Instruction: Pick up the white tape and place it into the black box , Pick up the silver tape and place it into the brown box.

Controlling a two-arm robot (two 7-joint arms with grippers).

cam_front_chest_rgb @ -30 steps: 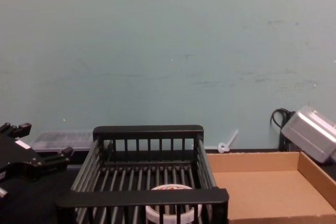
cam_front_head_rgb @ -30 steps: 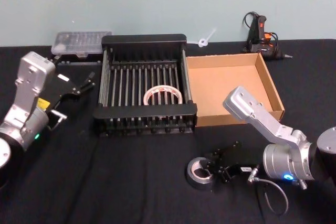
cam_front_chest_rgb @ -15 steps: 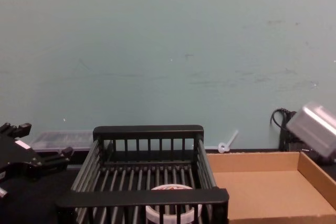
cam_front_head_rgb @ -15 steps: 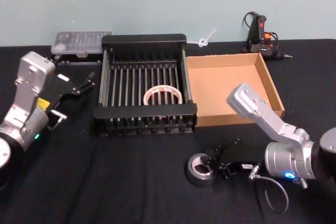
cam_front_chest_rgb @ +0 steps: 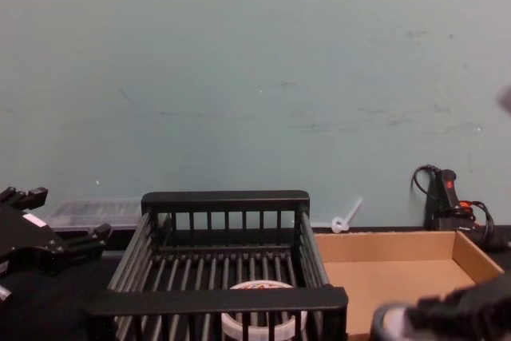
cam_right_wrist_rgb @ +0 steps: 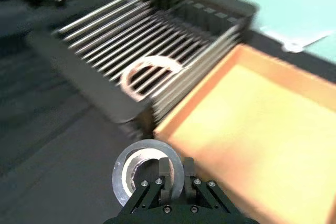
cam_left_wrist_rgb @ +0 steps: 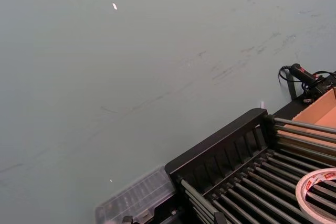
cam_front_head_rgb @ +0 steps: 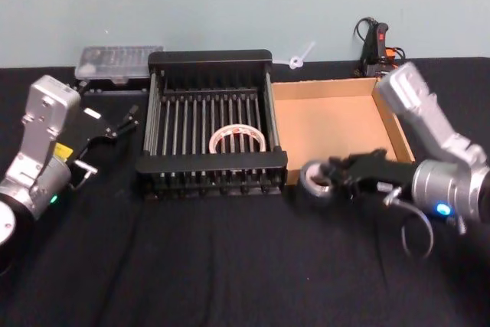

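The silver tape (cam_front_head_rgb: 314,178) hangs off the table at the front left corner of the brown box (cam_front_head_rgb: 334,125), with my right gripper (cam_front_head_rgb: 331,177) shut on its wall. The right wrist view shows one finger inside the roll (cam_right_wrist_rgb: 129,164) and one outside, my right gripper (cam_right_wrist_rgb: 176,170) over the box's near edge (cam_right_wrist_rgb: 262,114). The white tape (cam_front_head_rgb: 237,139) lies flat on the slats of the black box (cam_front_head_rgb: 210,57), also visible from the chest (cam_front_chest_rgb: 259,321). My left gripper (cam_front_head_rgb: 125,119) is parked open, left of the black box.
A clear plastic case (cam_front_head_rgb: 119,63) sits left of the black box's back left corner. A glue gun (cam_front_head_rgb: 379,47) with its cord stands behind the brown box, and a small white plastic piece (cam_front_head_rgb: 298,57) lies behind that box's back left corner. Black cloth covers the table.
My right gripper has lifted the silver tape off the front of the table and carried it back and slightly right to the brown box's front left corner. The left arm has not moved.
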